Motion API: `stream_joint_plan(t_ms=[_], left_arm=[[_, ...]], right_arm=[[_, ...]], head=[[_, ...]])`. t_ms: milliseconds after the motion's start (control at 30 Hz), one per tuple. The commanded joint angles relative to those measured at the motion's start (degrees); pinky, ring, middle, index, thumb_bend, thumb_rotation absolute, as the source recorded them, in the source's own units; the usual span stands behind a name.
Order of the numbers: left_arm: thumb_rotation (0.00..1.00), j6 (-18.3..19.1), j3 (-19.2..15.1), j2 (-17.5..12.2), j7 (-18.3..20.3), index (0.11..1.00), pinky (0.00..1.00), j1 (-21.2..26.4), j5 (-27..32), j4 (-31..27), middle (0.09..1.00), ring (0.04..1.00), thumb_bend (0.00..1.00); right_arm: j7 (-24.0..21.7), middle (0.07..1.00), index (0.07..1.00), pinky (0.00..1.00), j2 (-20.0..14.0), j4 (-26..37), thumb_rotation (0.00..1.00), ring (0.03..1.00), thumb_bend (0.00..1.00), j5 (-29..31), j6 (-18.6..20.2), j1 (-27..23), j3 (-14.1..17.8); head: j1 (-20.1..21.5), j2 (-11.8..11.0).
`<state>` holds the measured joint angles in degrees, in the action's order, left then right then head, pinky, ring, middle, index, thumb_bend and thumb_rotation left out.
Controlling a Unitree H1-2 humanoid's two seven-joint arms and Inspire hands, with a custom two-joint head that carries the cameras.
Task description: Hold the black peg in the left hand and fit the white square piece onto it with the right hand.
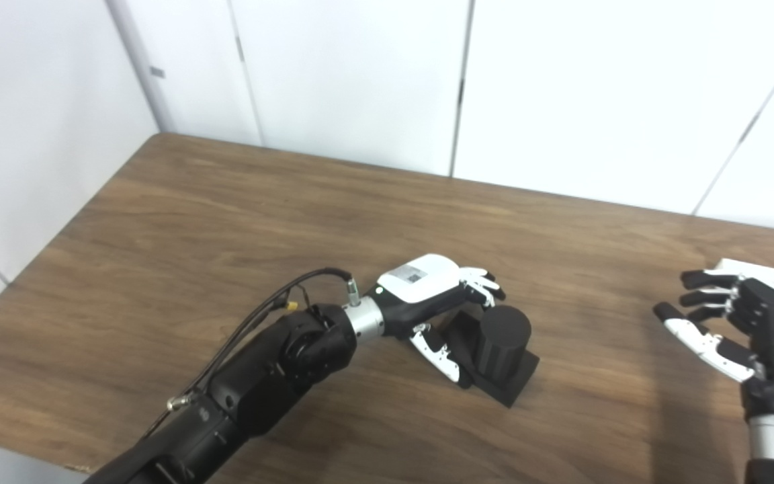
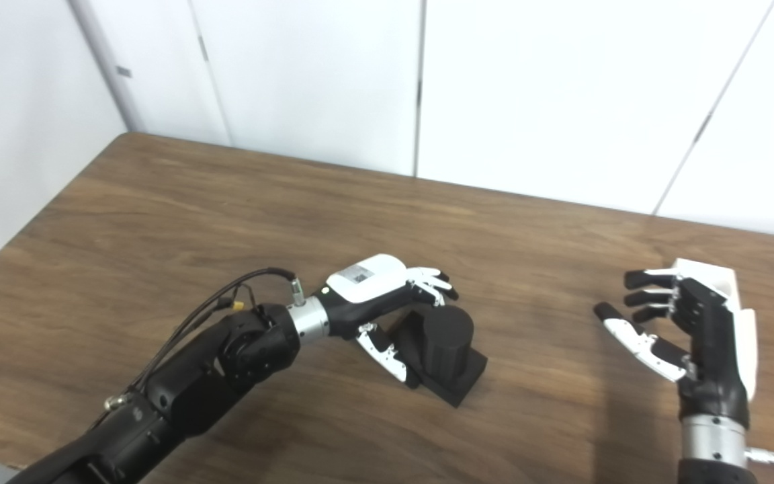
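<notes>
white panels back a brown table (image 1: 179, 222). mid-table, the left hand (image 1: 437, 306) wraps the peg (image 1: 498, 353) to steady it; well right of the peg, the right hand (image 2: 686, 333) waits spread wide before the white piece (image 1: 756, 272).

My left hand (image 1: 427, 296) cups the black peg (image 1: 502, 339), a stubby upright cylinder on a flat square black base resting on the wooden table, my fingers and thumb either side of it near the middle.
</notes>
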<state>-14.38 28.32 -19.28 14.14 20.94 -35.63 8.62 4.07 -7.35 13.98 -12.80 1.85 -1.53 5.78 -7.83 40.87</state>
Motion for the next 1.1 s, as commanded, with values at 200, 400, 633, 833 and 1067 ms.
stream_joint_plan(t_ms=[200, 400, 633, 833, 1067], left_arm=[[0.07, -0.8, 3.4, -2.4, 2.7, 0.487, 0.81, -0.1, -5.1, 4.0, 0.873, 0.936, 0.52], [0.06, -2.0, 4.1, -5.4, 2.8, 0.488, 0.84, 0.9, -6.1, 3.8, 0.874, 0.934, 0.52], [0.06, -5.5, 5.1, -7.5, 0.1, 0.487, 0.83, 1.5, -7.8, 5.6, 0.846, 0.91, 0.52], [0.06, -7.6, 5.4, -8.7, -1.8, 0.488, 0.82, 1.4, -8.4, 7.2, 0.831, 0.897, 0.52], [0.06, -9.4, 5.5, -9.2, -4.2, 0.487, 0.79, 1.0, -8.4, 9.0, 0.819, 0.878, 0.52]], right_arm=[[1.0, 0.603, 0.491, 0.4, -0.5, 0.9, 0.12, 0.513, 0.5, -0.8, -4.1, -2.0, -0.6], [0.8, 0.599, 0.491, 0.42, -2.6, 2.7, 0.13, 0.535, 0.5, -4.8, -3.3, -4.8, -0.9], [-3.6, 0.624, 0.493, 0.41, -10.1, 5.3, 0.14, 0.544, 0.5, -9.1, 2.1, -12.2, -0.7], [-11.6, 0.681, 0.496, 0.46, -20.7, 5.5, 0.14, 0.588, 0.5, -15.8, 8.4, -20.2, -2.6], [-12.4, 0.667, 0.496, 0.48, -28.8, -5.1, 0.14, 0.587, 0.5, -22.9, 4.9, -27.5, -6.1]], head=[[10.0, 0.3], [19.6, -1.5], [26.4, -4.3], [31.3, -6.5], [34.1, -8.8]])
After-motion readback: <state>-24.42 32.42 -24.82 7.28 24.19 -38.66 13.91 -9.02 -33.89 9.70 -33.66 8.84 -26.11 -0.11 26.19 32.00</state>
